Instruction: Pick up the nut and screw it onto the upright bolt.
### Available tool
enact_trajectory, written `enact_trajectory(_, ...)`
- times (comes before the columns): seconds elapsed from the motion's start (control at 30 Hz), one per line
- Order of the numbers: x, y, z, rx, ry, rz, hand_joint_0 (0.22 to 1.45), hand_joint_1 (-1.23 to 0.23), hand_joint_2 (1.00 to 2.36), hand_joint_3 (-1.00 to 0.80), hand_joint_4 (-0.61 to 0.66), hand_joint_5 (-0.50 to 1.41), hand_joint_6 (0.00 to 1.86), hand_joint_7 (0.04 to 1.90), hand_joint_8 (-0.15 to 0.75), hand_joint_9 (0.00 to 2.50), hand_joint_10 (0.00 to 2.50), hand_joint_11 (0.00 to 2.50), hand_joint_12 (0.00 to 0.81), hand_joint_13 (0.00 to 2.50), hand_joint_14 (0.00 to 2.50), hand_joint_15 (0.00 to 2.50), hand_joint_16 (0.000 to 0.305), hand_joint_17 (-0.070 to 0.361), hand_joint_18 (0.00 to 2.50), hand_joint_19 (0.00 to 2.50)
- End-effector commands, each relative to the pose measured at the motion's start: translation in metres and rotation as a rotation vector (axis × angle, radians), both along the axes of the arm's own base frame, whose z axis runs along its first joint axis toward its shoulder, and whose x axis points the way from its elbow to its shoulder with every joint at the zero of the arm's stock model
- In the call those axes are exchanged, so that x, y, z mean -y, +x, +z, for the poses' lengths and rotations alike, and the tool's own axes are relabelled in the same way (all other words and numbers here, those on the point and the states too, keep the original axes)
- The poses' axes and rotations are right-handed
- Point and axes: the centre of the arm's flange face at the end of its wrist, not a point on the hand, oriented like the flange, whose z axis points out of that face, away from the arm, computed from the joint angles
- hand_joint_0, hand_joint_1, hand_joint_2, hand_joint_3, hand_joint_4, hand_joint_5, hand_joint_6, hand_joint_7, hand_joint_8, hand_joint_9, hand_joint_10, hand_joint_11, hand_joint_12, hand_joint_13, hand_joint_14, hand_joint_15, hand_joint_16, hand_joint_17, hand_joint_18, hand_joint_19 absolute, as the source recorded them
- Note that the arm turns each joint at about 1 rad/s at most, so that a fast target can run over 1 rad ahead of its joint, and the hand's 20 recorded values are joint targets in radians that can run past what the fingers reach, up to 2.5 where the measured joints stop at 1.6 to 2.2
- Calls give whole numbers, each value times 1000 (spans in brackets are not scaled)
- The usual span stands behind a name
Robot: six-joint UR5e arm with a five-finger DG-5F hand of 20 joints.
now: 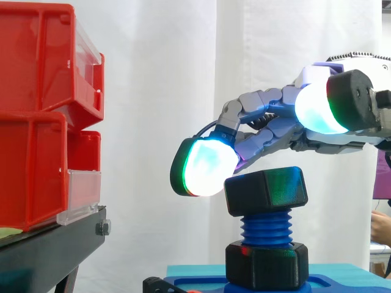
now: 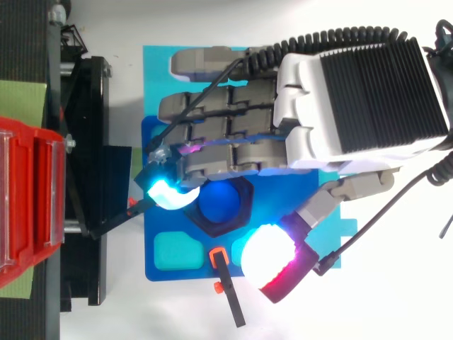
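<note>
nut point(image 1: 266, 190): chunky black hex, already sitting on top of the bolt, looks a bit cocked, right side higher | bolt point(image 1: 266, 230): blue, fat threads, standing upright, tip showing blue through the nut from above

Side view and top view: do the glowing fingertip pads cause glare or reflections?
Side view: the fingertip pad burns out white, and a green sheen shows on the nut. Top view: the thumb pad is blown out too, with a reddish rim.
</note>
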Motion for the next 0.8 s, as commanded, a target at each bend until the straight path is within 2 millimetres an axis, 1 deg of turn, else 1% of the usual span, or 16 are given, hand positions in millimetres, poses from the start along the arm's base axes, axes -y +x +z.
enact_trajectory(0.0, 5, -1, 0, -1, 0, -4, 521, -215, 1000, -500, 189, -100, 504, 1090, 214, 619, 0, 0, 196, 518, 0, 0, 15, 33, 148, 0)
enact_trajectory(0.1, 13, -2, -1, -1, -2, 1, 521, -215, 1000, -500, 180, -96, 503, 1163, 215, 621, 0, 0, 194, 533, 0, 0, 15, 33, 159, 0)
enact_trajectory(0.13, 13, -2, -1, -1, -2, 1, 521, -215, 1000, -500, 165, -96, 503, 1180, 216, 622, 0, 0, 195, 535, 0, 0, 15, 33, 160, 0)
enact_trajectory(0.2, 22, -4, 0, -1, -3, 1, 521, -214, 1000, -500, 156, -91, 503, 1228, 214, 623, 0, 0, 195, 538, 0, 0, 15, 34, 163, 0)
enact_trajectory(0.43, 30, -5, 0, 1, -4, -10, 525, -215, 1000, -500, 122, -74, 500, 1427, 219, 650, 0, 0, 192, 572, 0, 0, 14, 32, 187, 0)
enact_trajectory(0.63, 36, -7, 0, -2, -6, -6, 529, -217, 1000, -500, 113, -73, 571, 1360, 226, 699, 0, 0, 182, 596, 0, 0, 13, 30, 216, 0)
enact_trajectory(0.77, 38, -7, 0, 0, -7, -3, 533, -219, 1000, -500, 109, -60, 584, 1359, 233, 746, 0, 0, 176, 622, 0, 0, 12, 27, 239, 0)
